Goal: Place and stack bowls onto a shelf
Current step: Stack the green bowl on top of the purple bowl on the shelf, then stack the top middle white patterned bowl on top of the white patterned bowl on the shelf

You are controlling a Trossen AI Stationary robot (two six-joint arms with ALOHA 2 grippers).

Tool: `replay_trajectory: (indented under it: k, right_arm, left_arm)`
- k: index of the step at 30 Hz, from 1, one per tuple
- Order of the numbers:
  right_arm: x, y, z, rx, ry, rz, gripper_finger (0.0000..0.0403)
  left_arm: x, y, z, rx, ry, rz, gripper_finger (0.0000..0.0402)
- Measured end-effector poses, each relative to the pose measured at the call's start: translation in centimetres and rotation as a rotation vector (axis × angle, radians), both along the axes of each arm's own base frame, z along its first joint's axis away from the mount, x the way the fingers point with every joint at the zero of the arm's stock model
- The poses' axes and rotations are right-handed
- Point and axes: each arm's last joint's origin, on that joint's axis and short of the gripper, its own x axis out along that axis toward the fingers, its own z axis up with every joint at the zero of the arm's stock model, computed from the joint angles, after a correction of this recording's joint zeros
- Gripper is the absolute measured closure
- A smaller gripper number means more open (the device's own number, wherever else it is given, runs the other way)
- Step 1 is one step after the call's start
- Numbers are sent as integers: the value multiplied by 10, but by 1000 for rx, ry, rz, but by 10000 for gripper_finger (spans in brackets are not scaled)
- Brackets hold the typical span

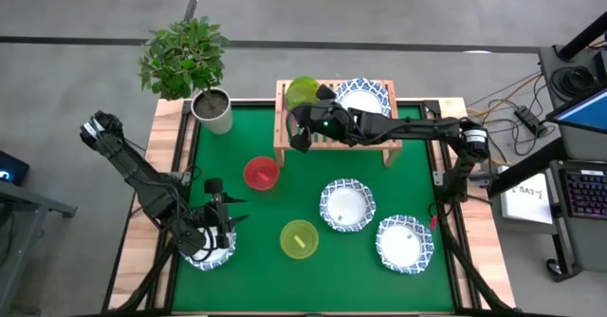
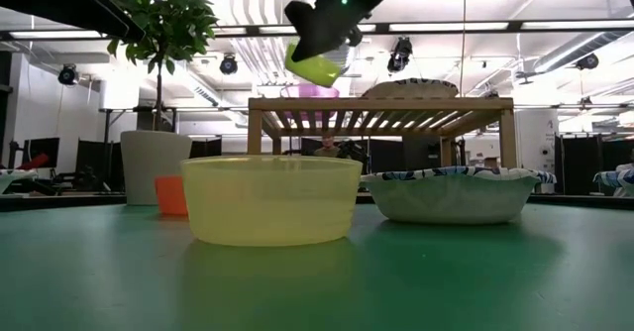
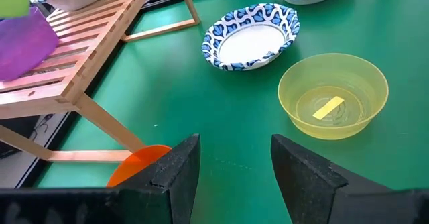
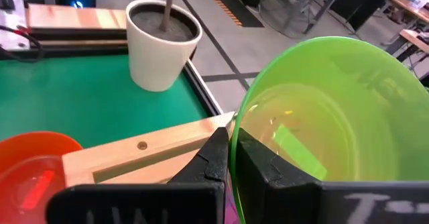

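High view, right gripper (image 1: 305, 118): clamped on rim of lime-green plastic bowl (image 1: 302, 92), above 9 o'clock end of light-wood slatted shelf (image 1: 379, 137).
Beneath: purple plastic bowl (image 3: 23, 43) on shelf.
Left gripper (image 1: 216, 224): partly open, at 7 o'clock.

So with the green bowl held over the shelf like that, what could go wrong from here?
The right gripper pinches the green bowl by its rim only, tilted, so it may slip or land askew on the purple bowl below. That stack sits near the shelf end, so a nudge might tip it off. The left gripper waits open.
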Motion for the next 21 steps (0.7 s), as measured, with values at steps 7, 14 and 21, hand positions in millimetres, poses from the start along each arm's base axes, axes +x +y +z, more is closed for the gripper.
replay_trajectory:
  k: [7,14,21]
  right_arm:
    - [7,-3,-7,-26,-9,-47,359]
    - [6,-3,-6,-7,-27,-58,301]
    - [3,11,4,53,-99,-54,276]
  left_arm:
    - [0,0,0,0,0,0,235]
    - [0,0,0,0,0,0,235]
    - [0,0,0,0,0,0,235]
